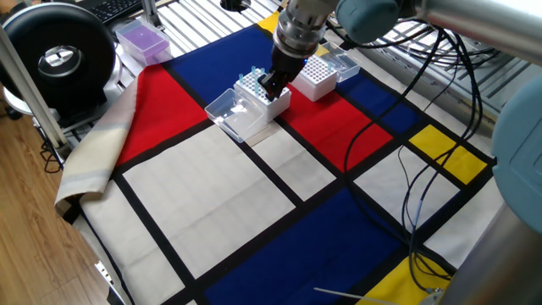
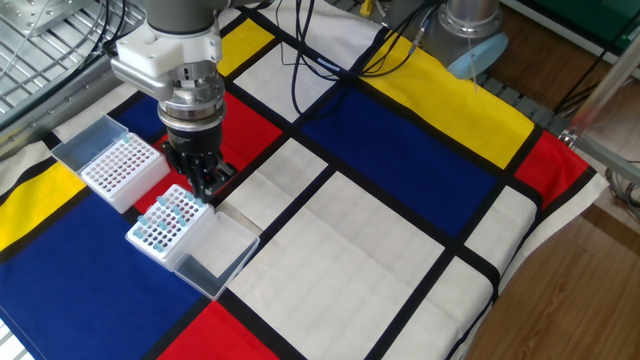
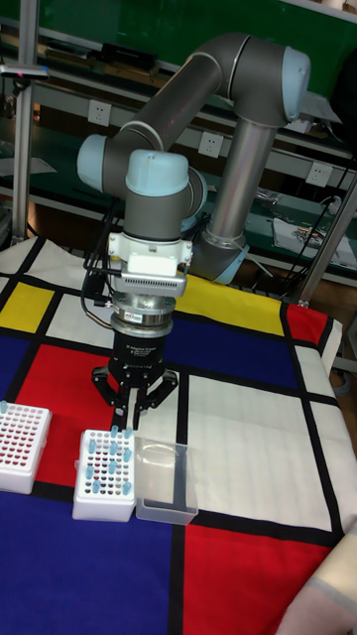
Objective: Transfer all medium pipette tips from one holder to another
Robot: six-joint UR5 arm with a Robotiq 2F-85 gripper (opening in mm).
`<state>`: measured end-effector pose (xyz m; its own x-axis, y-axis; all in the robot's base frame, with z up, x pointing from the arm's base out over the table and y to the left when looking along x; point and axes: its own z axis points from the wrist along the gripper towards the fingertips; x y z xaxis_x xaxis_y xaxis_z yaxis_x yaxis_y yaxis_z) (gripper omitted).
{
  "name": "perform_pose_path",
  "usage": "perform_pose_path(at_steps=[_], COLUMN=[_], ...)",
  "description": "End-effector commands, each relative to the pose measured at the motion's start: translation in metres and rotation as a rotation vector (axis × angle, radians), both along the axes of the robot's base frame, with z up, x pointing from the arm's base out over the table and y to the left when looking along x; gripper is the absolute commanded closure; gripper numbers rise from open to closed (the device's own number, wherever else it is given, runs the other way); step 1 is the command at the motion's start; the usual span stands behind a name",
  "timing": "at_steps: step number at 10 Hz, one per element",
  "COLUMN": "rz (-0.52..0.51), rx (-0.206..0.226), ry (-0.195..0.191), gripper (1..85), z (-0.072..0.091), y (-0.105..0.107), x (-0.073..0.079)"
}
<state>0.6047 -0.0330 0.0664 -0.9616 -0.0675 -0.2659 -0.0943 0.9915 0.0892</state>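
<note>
No legible txt anywhere.

Black two-finger gripper (image 3: 132,418) hangs right over the back edge of the white perforated box holding pale-blue translucent cone tips (image 3: 106,462); tips stick up, blocking low passes there. Clear plastic hinged lid (image 3: 165,481) lies open just beside that box. Second white perforated box (image 2: 120,169) sits near, with a narrow gap between the two. Broad white and blue panels of the colour-block cloth (image 2: 400,250) are open room. Black cables (image 1: 423,203) cross one cloth edge.
</note>
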Motion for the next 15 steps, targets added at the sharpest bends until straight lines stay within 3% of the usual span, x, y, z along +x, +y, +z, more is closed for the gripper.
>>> perform_pose_path(at_steps=[1,7,8,11,15], rz=[-0.002,-0.007,-0.009,-0.007,0.011], rx=[0.015,0.010,0.012,0.040,0.040], ry=[-0.011,-0.017,-0.015,-0.010,-0.002], gripper=[66.0,79.7,78.7,63.7,61.3], z=[0.0001,-0.0013,-0.0012,0.0021,0.0034], y=[0.0015,-0.0006,-0.0002,0.0064,0.0058], x=[0.0030,0.0056,0.0053,0.0043,0.0059])
